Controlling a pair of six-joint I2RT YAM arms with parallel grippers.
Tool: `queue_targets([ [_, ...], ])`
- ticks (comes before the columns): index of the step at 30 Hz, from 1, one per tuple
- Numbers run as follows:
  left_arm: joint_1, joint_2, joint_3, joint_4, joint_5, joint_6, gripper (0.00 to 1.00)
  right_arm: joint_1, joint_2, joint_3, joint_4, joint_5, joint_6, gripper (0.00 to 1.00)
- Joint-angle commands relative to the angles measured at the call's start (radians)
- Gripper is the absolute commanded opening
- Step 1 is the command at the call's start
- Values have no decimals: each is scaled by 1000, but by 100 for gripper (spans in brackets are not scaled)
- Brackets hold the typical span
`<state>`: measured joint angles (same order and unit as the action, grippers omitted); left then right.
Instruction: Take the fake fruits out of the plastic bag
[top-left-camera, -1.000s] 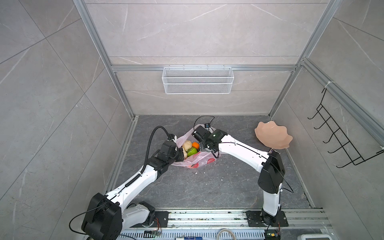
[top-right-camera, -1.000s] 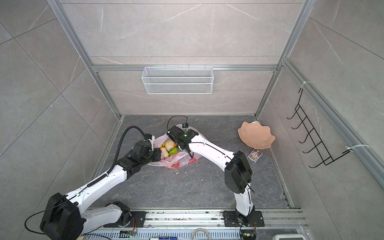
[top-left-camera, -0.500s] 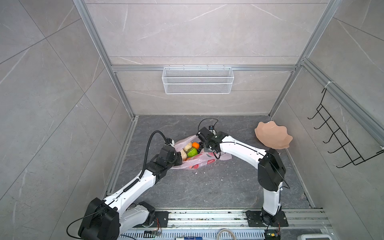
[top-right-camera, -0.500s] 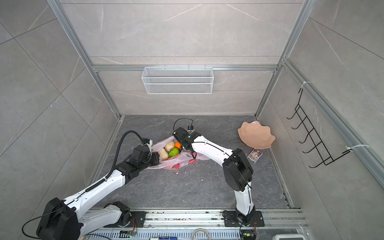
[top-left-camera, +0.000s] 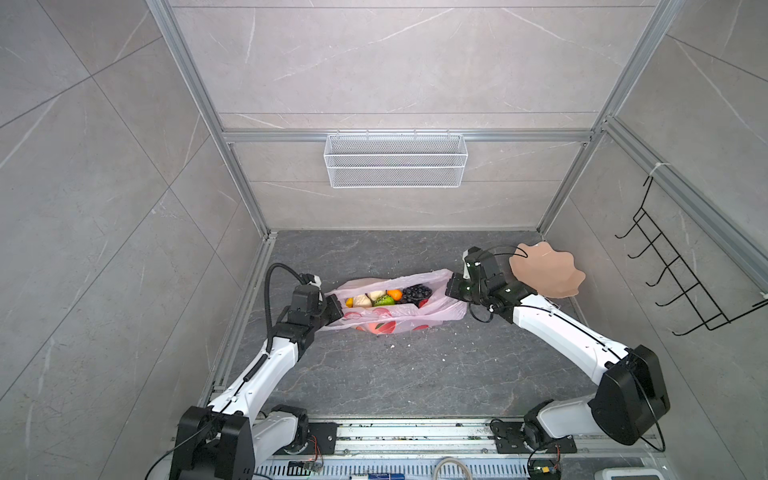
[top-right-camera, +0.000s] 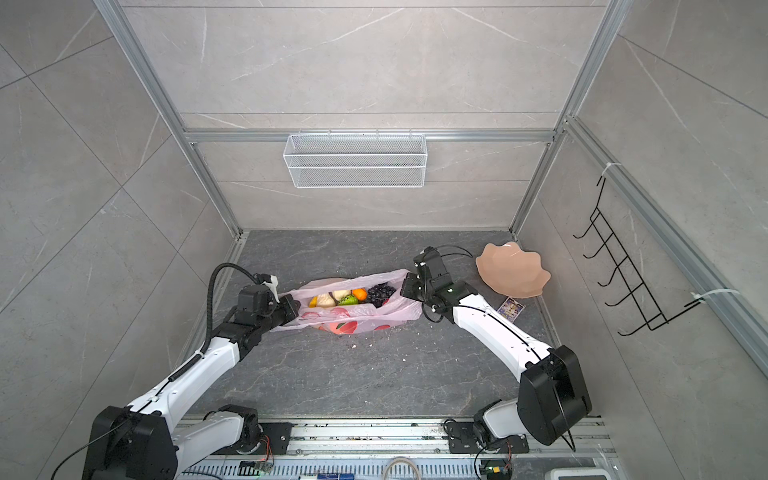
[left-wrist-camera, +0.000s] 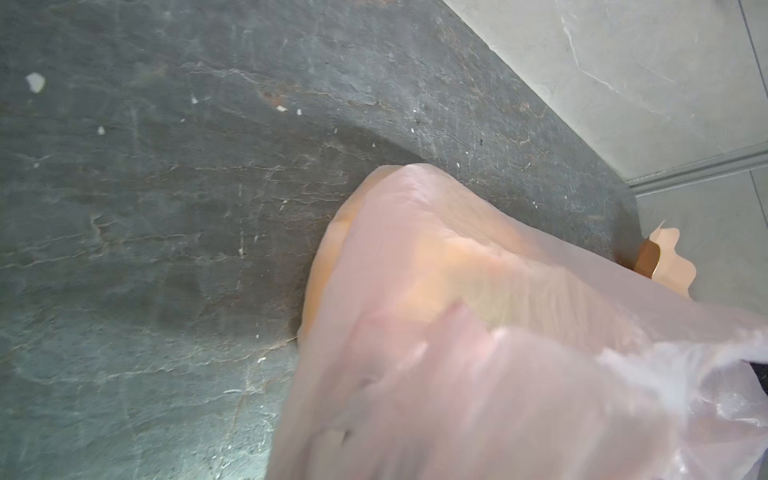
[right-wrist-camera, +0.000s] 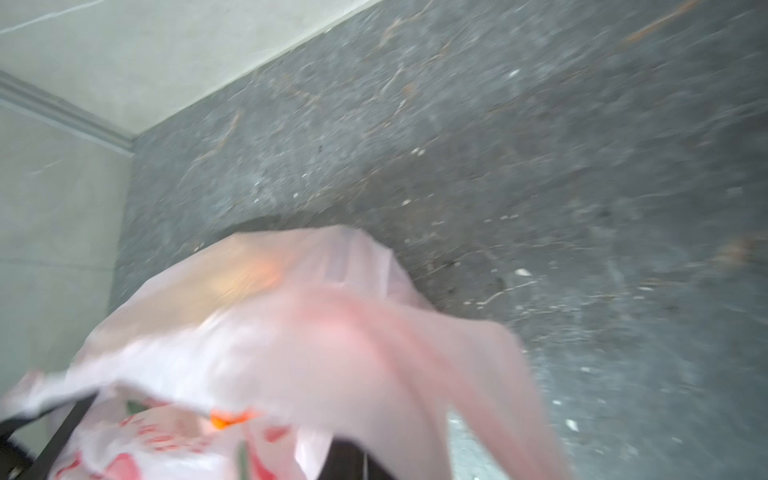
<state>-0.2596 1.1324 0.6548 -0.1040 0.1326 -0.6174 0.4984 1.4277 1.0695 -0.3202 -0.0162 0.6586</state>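
The pink plastic bag (top-left-camera: 395, 320) lies on the dark floor, stretched wide between both grippers. My left gripper (top-left-camera: 334, 308) is shut on its left edge and my right gripper (top-left-camera: 451, 289) is shut on its right edge. The fake fruits (top-left-camera: 384, 297) show in the bag's open mouth: a yellow one, a beige one, a green one, an orange and dark grapes (top-left-camera: 415, 293). Both top views show the bag (top-right-camera: 353, 318) and fruits (top-right-camera: 345, 297) this way. In each wrist view the bag film (left-wrist-camera: 457, 332) (right-wrist-camera: 311, 353) covers the jaws.
A peach wavy-edged dish (top-left-camera: 544, 276) sits on the floor just behind my right wrist, near the right wall. A small card (top-right-camera: 510, 308) lies in front of it. A white wire basket (top-left-camera: 395, 160) hangs on the back wall and a black hook rack (top-left-camera: 673, 282) on the right wall.
My right gripper has shut on the bag's right edge and pulled it right toward the dish. The left gripper drew back left. The bag's mouth is stretched wider and the grapes now show.
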Motion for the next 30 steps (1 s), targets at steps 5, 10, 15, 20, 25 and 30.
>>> queue_targets([
  [5, -111, 98, 158, -66, -46, 83, 5, 34, -63, -60, 79, -58, -7, 0],
  [10, -146, 65, 174, -163, -164, 73, 39, 32, -114, -66, 54, -19, -8, 0],
  [15, -225, 18, 212, -284, -332, 58, 59, 55, -132, -75, 57, -18, -13, 0],
  [20, -300, 28, 292, -420, -500, 10, 64, 105, -132, -72, 50, 36, -23, 0],
  [25, -348, 51, 343, -501, -595, -50, 67, 143, -131, -60, 37, 80, -30, 0],
  [30, -377, 73, 369, -560, -632, -129, 72, 170, -138, -44, 18, 132, -32, 0],
])
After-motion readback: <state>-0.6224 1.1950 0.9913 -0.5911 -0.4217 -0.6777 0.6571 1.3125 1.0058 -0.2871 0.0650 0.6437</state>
